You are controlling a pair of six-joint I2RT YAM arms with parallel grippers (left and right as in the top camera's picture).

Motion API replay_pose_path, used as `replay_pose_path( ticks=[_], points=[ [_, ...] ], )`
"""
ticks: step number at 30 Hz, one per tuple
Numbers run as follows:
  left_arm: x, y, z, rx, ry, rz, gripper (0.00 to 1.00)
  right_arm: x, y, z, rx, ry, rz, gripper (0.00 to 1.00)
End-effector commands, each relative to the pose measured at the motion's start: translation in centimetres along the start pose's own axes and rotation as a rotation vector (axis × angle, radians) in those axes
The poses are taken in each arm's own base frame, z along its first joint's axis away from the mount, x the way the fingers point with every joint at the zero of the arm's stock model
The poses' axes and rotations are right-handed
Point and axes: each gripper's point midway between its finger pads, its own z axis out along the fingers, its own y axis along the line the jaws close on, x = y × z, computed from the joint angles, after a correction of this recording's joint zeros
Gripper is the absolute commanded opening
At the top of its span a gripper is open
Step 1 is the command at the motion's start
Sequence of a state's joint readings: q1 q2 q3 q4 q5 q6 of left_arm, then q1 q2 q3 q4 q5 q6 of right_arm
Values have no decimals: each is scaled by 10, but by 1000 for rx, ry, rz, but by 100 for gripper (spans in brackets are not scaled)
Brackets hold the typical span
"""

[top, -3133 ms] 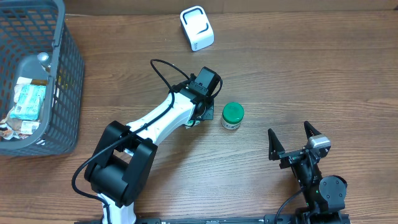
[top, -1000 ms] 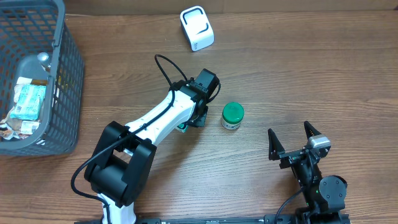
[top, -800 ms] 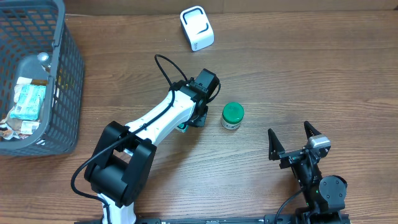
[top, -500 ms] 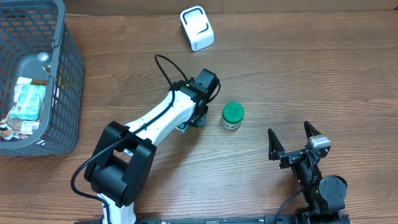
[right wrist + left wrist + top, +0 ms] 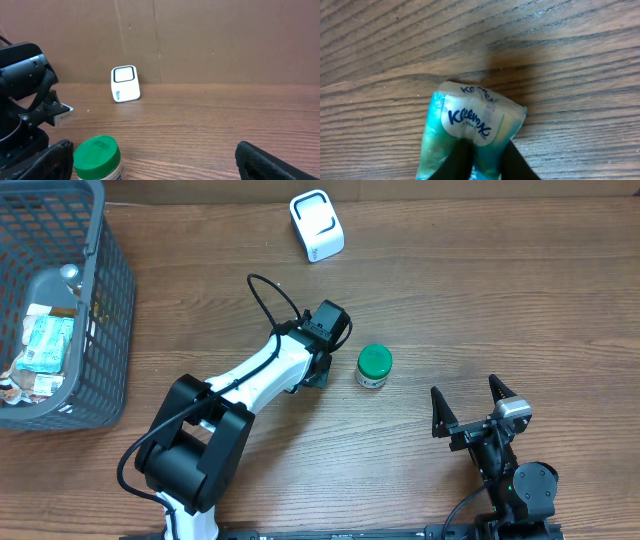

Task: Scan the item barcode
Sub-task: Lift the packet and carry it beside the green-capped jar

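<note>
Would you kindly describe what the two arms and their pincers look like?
The left arm has white links, black joints and a black cable looping off it. The right arm is all black, with a small grey wrist camera; its pincer has two pointed black fingers.

Seen from overhead, the jar [image 5: 374, 365] stands near the middle of the tabletop [image 5: 500, 280]. The scanner [image 5: 316, 225] sits at its 11 o'clock, near the far edge. The basket [image 5: 110, 300] is well apart at 9 to 10 o'clock, with packets [image 5: 45, 345] in it. The left tool [image 5: 487, 160] is just beside the jar at 9 o'clock, with the tissue pack [image 5: 470, 120] lying on the tabletop between its fingers [image 5: 460, 159]. The right tool [image 5: 466, 390] is at 4 o'clock.
</note>
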State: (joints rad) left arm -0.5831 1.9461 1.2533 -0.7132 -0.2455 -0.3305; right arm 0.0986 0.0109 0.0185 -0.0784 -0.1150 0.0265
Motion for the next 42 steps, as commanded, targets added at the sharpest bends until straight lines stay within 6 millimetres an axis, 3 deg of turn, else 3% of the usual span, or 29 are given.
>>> replay_pose_path(
  ticks=[1,5,7,9,11,13,18,21,27,35,42],
  points=[
    [13,0,10,-16,31,22,11,2,-3,0,13,-3,-2,100],
    [13,0,10,-15,31,21,10,2,-3,0,13,-3,-2,100],
    [14,-1,10,-8,34,21,21,2,-3,0,13,-3,-2,100],
    [15,-3,10,7,40,21,23,2,-3,0,13,-3,-2,100],
    [16,-5,10,17,44,21,20,2,-3,0,13,-3,-2,100],
    [15,-5,9,17,43,21,4,2,-3,0,13,-3,-2,100],
    [2,-7,-6,56,30,-1,4,2,-3,0,13,-3,-2,100],
    [-11,-16,-26,160,29,-27,4,2,-3,0,13,-3,-2,100],
    [-32,-55,-76,614,77,-52,4,2,-3,0,13,-3,-2,100],
    [-37,-62,-110,1024,114,-79,4,2,-3,0,13,-3,-2,100],
    [-33,-68,-103,1156,157,-99,4,2,-3,0,13,-3,-2,100]
  ],
)
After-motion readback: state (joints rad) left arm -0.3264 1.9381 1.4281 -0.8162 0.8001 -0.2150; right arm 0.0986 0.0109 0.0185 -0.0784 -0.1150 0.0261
